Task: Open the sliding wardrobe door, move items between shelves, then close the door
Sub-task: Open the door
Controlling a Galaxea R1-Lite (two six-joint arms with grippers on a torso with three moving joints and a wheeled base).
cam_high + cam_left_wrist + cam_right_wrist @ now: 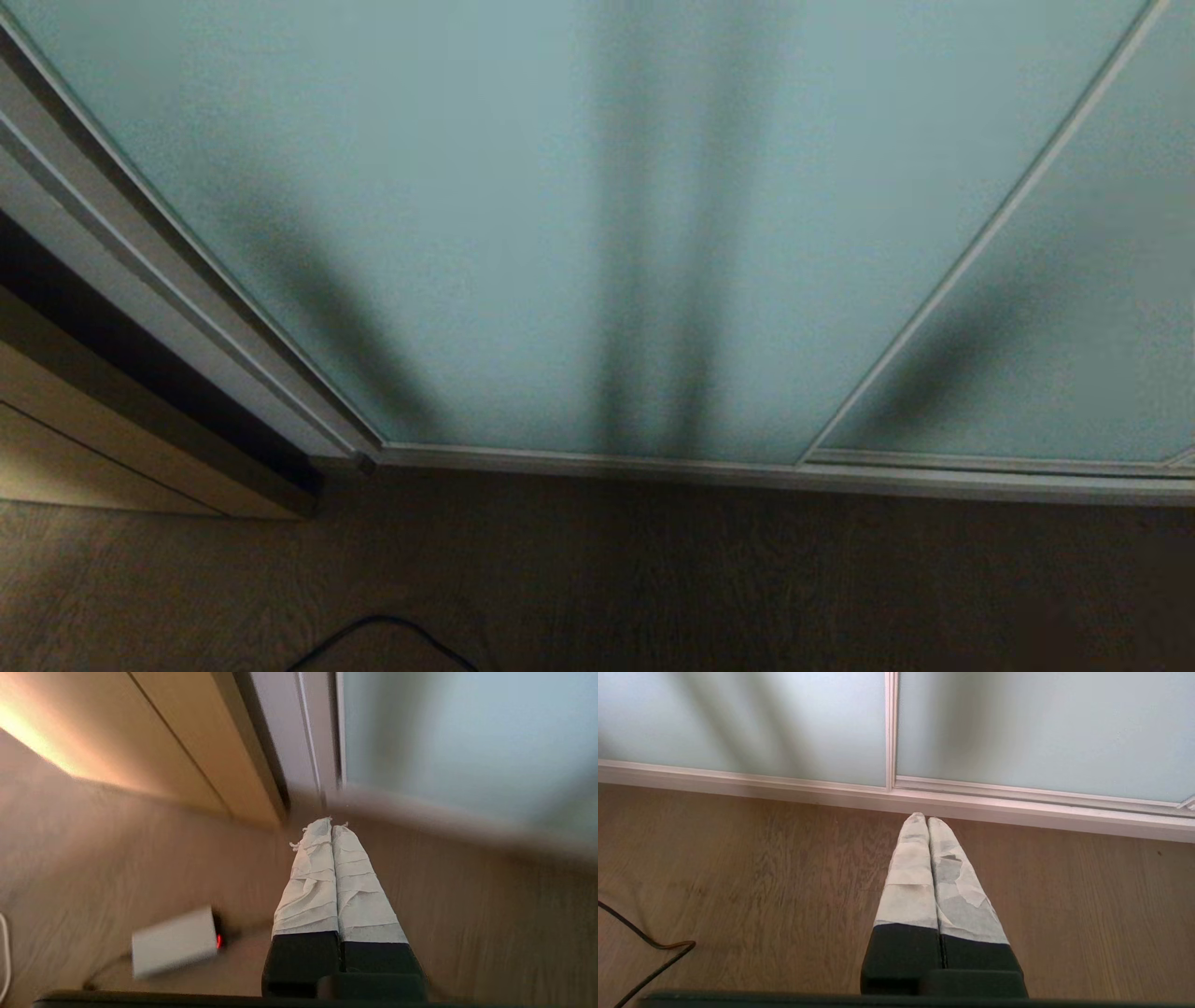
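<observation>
The sliding wardrobe door point(579, 233), frosted pale blue-green glass in a slim silver frame, fills the head view and stands shut against the frame at its left. Neither arm shows in the head view. My left gripper point(331, 823) is shut with nothing between its white-taped fingers; it hangs over the wooden floor near the door's point(467, 732) left edge. My right gripper point(927, 819) is also shut and empty, pointing at the floor just before the door point(747, 723) and the slim post between two glass panes. The items and the shelves are hidden behind the glass.
A beige wooden panel point(103, 439) stands left of the door, with a dark gap beside it. A white box with a red light point(173, 942) lies on the floor near the left gripper. Dark cables point(649, 952) point(383, 639) trail over the wooden floor.
</observation>
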